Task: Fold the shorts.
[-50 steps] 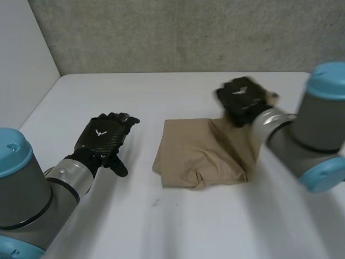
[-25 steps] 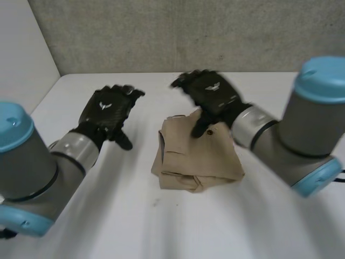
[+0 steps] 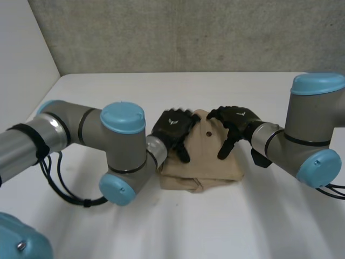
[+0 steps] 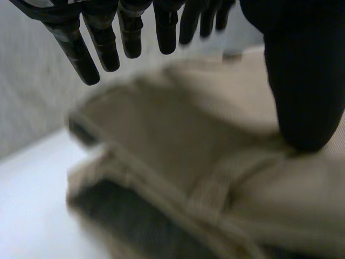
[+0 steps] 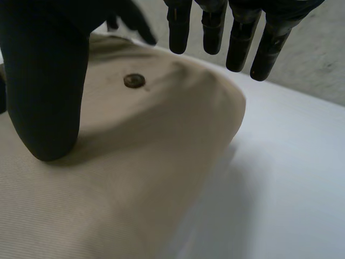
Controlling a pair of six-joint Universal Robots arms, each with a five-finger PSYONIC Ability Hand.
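At the middle of the white table [image 3: 161,226], about midway between its left and right edges, we find the tan shorts [image 3: 202,164] folded into a compact bundle of several layers.

We record the left hand [image 3: 173,129] over the bundle's left portion. In the left wrist view its thumb [image 4: 304,81] hovers over the top layer while the fingers [image 4: 102,48] reach out straight above the cloth. The right hand [image 3: 237,120] is over the right portion. Its thumb [image 5: 46,97] is held above the cloth, some way from a small dark button [image 5: 134,81], with its fingers [image 5: 237,48] straight and clear of the fabric. Neither hand grips anything.

We judge the shorts light, soft and limp, with a ribbed weave that offers fair friction. The stacked layers look springy and liable to gape at the layered edge beside the left hand, where a thick stitched band [image 4: 215,189] shows. We advise flat pressure on top to settle the folds. For any lift, pinch all layers together at a folded edge, away from the button.
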